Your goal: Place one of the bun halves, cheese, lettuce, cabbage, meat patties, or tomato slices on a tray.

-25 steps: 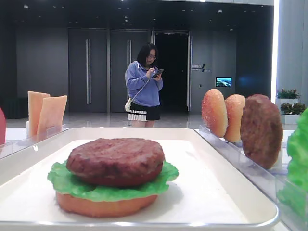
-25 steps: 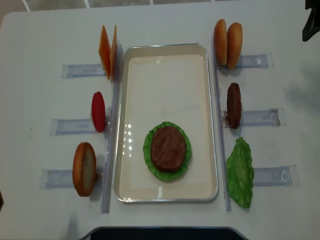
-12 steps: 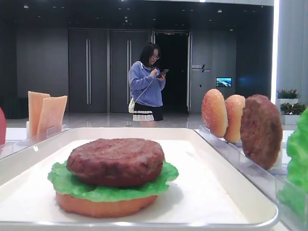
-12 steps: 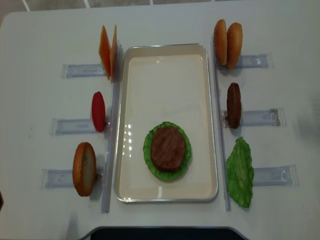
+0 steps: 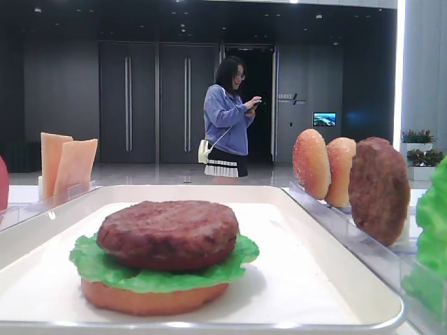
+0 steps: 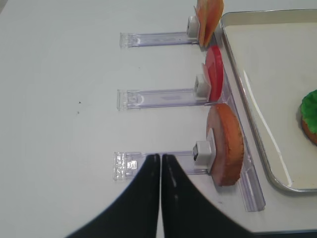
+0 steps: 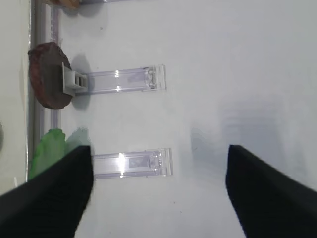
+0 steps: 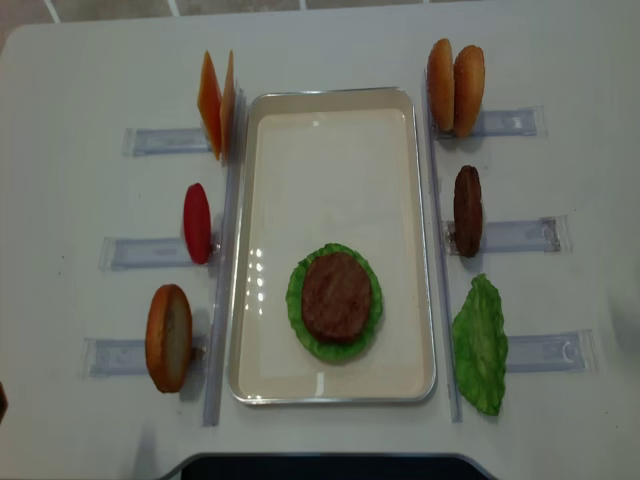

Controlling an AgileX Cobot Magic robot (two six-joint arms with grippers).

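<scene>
On the white tray (image 8: 330, 170) lies a stack: a bun half (image 5: 150, 299), lettuce (image 8: 296, 300), and a meat patty (image 8: 336, 297) on top. Upright in racks stand cheese (image 8: 216, 103), a tomato slice (image 8: 197, 222) and a bun half (image 8: 168, 337) on the left. On the right stand two bun halves (image 8: 456, 86), a patty (image 8: 467, 210) and lettuce (image 8: 481, 345). My right gripper (image 7: 158, 188) hangs open and empty over bare table beside the lettuce's rack (image 7: 131, 163). My left gripper (image 6: 161, 158) is shut and empty over the bun half's rack (image 6: 148, 161).
Clear plastic racks (image 8: 520, 235) lie along both sides of the tray on the white table (image 8: 90, 60). Of my arms, only the left gripper's tip shows in the overhead view. A person (image 5: 229, 118) stands far behind the table.
The dark arm part at the overhead view's top right corner has gone out of view. The person in the background has walked to the right. The food has not moved.
</scene>
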